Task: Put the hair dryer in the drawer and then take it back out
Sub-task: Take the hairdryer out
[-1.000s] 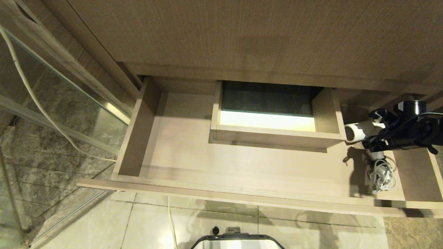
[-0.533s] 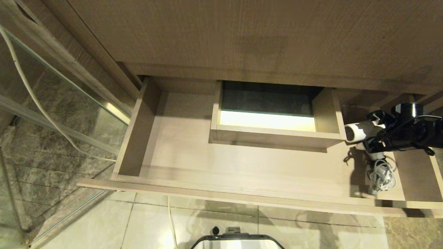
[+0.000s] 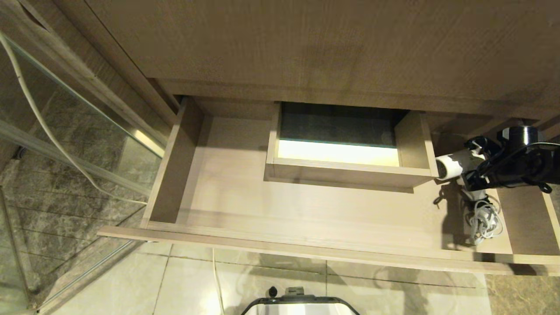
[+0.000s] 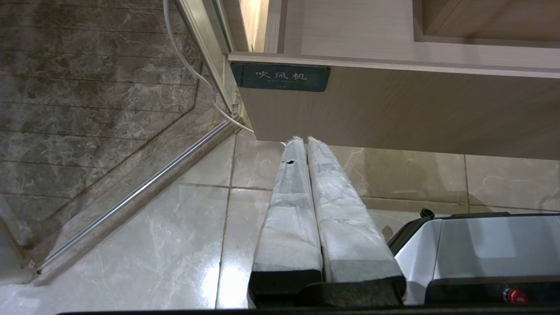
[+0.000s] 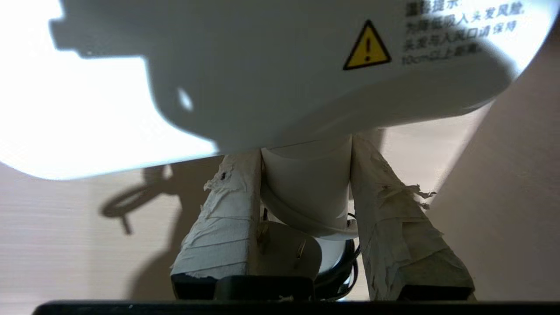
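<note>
The drawer stands pulled open, wide and shallow, with a boxed cutout at its back. The white hair dryer sits at the drawer's right end, barrel pointing left, and its bundled cord rests on the drawer floor. My right gripper reaches in from the right. In the right wrist view the taped fingers press on both sides of the hair dryer's handle, under the barrel. My left gripper is parked low before the drawer front, shut and holding nothing.
A glass partition with a metal rail and a loose white cable stands left of the drawer. A taller wood-grain panel rises behind. The drawer front carries a black label. My base stands on the tiled floor below.
The right gripper's fingers have closed in on the hair dryer's handle. The arm and the dryer have hardly shifted, and the left arm has stayed still.
</note>
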### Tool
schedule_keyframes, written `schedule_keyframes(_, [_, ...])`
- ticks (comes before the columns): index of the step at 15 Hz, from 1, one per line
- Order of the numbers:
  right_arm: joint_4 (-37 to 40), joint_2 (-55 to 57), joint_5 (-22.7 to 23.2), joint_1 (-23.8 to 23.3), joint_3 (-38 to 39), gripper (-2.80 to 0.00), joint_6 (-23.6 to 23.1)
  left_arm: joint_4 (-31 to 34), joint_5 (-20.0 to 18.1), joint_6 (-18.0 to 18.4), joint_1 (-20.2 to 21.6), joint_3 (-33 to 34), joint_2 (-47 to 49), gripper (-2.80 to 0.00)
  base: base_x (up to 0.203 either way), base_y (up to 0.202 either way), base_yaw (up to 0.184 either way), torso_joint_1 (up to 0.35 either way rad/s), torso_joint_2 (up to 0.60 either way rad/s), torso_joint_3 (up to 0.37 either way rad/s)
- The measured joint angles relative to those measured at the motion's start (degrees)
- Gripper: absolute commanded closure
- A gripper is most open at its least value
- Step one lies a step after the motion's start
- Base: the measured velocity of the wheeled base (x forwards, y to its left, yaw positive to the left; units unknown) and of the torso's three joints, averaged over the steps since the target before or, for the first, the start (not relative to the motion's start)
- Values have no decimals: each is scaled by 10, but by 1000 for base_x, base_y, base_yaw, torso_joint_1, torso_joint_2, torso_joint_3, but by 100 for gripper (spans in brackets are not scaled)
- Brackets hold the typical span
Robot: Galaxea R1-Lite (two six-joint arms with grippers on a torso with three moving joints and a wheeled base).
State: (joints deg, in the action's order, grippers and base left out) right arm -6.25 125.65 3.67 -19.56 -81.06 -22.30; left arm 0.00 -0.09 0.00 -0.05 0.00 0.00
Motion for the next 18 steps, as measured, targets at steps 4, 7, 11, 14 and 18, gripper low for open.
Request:
schedule_keyframes(4, [4, -24, 0, -1, 2, 0, 0, 0, 0, 0, 0, 0, 0, 0, 0, 0, 0, 0, 0, 0])
schedule_keyframes(7, [10, -45, 1, -3, 6, 0, 0, 0, 0, 0, 0, 0, 0, 0, 0, 0, 0, 0, 0, 0])
schedule_keyframes(11, [20, -86, 1, -13, 15, 0, -31, 0, 0, 0, 0, 0, 0, 0, 0, 0, 0, 0, 0, 0])
schedule_keyframes(14, [54, -130, 1, -26, 18, 0, -68, 0, 0, 0, 0, 0, 0, 0, 0, 0, 0, 0, 0, 0])
schedule_keyframes(18, [108, -196, 0, -37, 21, 0, -76, 0, 0, 0, 0, 0, 0, 0, 0, 0, 0, 0, 0, 0])
